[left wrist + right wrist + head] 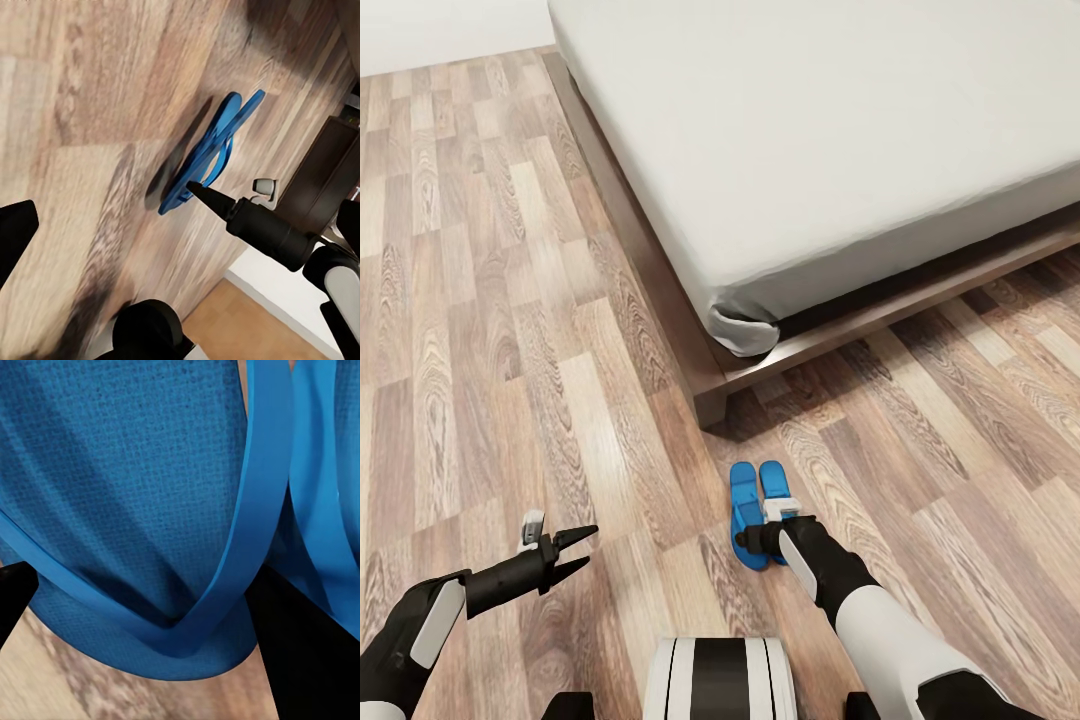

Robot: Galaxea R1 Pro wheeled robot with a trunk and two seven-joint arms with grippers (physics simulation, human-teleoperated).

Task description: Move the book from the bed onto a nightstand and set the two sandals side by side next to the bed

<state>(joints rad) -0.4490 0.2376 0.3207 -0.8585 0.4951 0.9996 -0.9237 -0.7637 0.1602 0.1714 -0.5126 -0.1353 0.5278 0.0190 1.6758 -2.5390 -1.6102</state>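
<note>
Your left gripper (582,553) hangs low over the wood-plank floor (490,330) at near left; fingers wide open, a broad gap between the tips, nothing in them; it stands well apart from the sandals. Centre near, the two sandals (758,510) are side by side, touching or nearly so, heels toward the bed; they sit near the bed's near corner, just off the frame's foot. From the left wrist you see the sandals (210,150) edge-on, the near one tilted and raised off the planks, with a dark fingertip of your right gripper (201,190) meeting the near sandal's edge. Your right gripper (760,535) is down on the sandals' near ends; in the right wrist view the blue sole and strap (225,547) lie right between the two black fingers (300,652); fingers spread wide either side of the strap's junction; you cannot tell whether they press on it. Far right, the bed (690,330), dark brown frame, pale grey mattress (810,130) with a rumpled corner over the frame.
</note>
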